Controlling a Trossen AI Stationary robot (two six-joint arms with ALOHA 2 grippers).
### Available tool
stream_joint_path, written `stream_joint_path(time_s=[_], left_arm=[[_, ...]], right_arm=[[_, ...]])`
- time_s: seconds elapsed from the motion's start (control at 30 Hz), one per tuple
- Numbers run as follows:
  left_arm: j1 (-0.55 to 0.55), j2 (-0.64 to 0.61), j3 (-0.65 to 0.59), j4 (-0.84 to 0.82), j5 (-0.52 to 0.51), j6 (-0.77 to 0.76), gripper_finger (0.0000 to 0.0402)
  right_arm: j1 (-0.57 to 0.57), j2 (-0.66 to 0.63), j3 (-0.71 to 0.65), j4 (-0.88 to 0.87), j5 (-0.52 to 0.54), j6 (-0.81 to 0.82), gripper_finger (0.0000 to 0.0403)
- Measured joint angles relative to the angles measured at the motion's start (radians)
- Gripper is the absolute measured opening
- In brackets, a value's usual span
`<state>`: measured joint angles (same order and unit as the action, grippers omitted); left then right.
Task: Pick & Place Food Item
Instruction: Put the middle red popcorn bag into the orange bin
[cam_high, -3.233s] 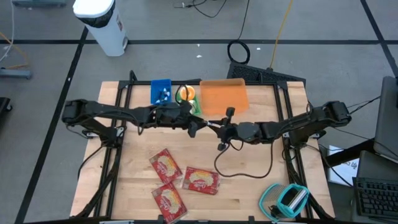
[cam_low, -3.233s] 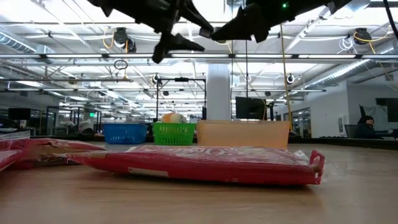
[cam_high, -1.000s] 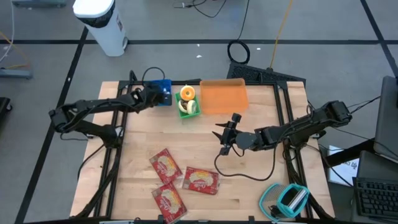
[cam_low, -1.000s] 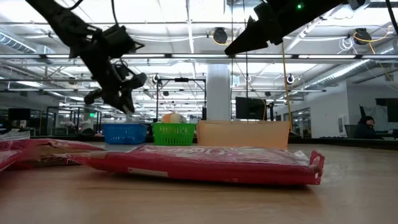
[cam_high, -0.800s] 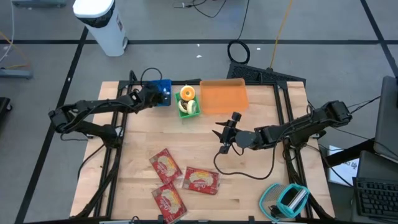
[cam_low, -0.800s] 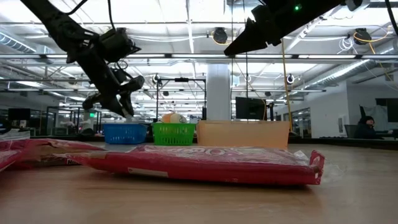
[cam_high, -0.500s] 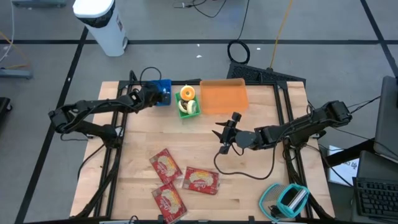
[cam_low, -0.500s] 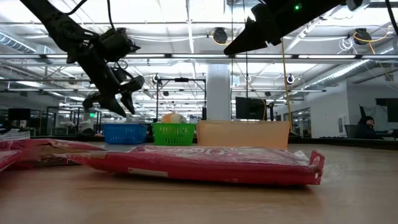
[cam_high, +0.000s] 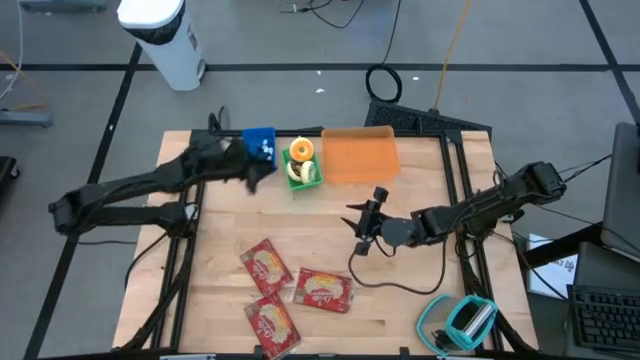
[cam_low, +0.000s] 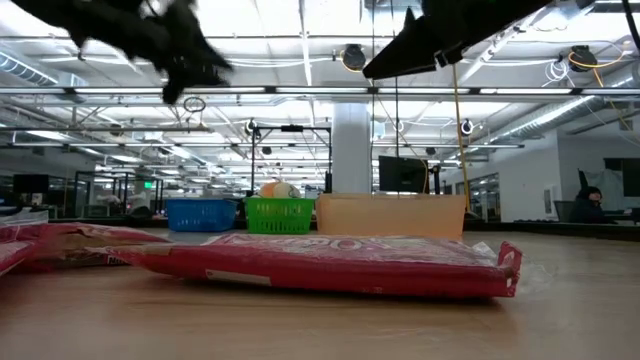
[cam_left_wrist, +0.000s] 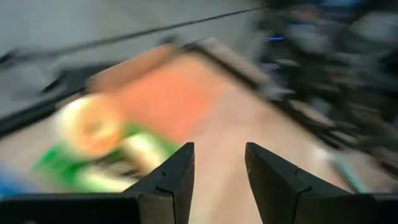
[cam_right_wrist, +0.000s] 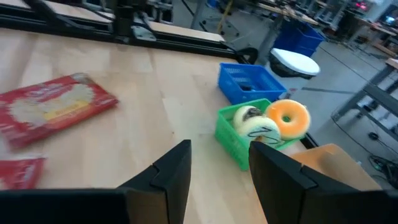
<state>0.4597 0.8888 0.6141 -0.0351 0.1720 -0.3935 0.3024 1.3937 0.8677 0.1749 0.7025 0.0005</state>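
A green basket (cam_high: 303, 172) holding an orange donut (cam_high: 301, 151) and other food sits at the table's (cam_high: 420, 270) far edge, just beside the left end effector (cam_high: 262, 170), fingers apart and empty; the right end effector (cam_high: 360, 237), also parted, hovers mid-table.

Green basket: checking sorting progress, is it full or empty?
Full: the green basket holds an orange ring-shaped item and pale pieces heaped to its rim.

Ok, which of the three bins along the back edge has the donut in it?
The green basket, the middle one: the orange donut sits on top. The blue basket and the orange tray flank it.
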Motion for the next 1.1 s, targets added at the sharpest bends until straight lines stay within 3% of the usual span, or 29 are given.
stream_joint_path(time_s=[0.13, 0.2, 0.37, 0.5, 0.67, 0.8, 1.0, 1.1], left_arm=[[-0.216, -0.213, -0.045, 0.009, 0.013, 0.135, 0.0145], [-0.325, -0.303, -0.098, 0.029, -0.033, 0.16, 0.0145], [-0.543, -0.439, -0.281, 0.239, -0.132, 0.136, 0.0145], [-0.632, -0.459, -0.377, 0.381, -0.196, 0.137, 0.0145], [-0.665, -0.452, -0.41, 0.404, -0.235, 0.129, 0.0145], [-0.665, -0.435, -0.411, 0.404, -0.235, 0.125, 0.0145], [-0.665, -0.429, -0.411, 0.404, -0.235, 0.128, 0.0145], [-0.665, -0.429, -0.411, 0.404, -0.235, 0.128, 0.0145]], right_arm=[[0.052, 0.0, 0.0, 0.0, -0.002, 0.001, 0.0153], [0.074, 0.0, 0.0, 0.0, -0.037, 0.019, 0.0153], [0.099, 0.004, 0.0, 0.03, -0.317, 0.064, 0.0153], [0.12, 0.086, 0.002, 0.023, -0.481, 0.012, 0.0154], [0.188, 0.23, 0.002, -0.002, -0.602, -0.011, 0.0175], [0.252, 0.337, 0.0, -0.02, -0.574, -0.099, 0.0203], [0.3, 0.397, 0.001, -0.009, -0.36, -0.304, 0.0221], [0.293, 0.413, 0.003, -0.014, -0.339, -0.368, 0.0221]])
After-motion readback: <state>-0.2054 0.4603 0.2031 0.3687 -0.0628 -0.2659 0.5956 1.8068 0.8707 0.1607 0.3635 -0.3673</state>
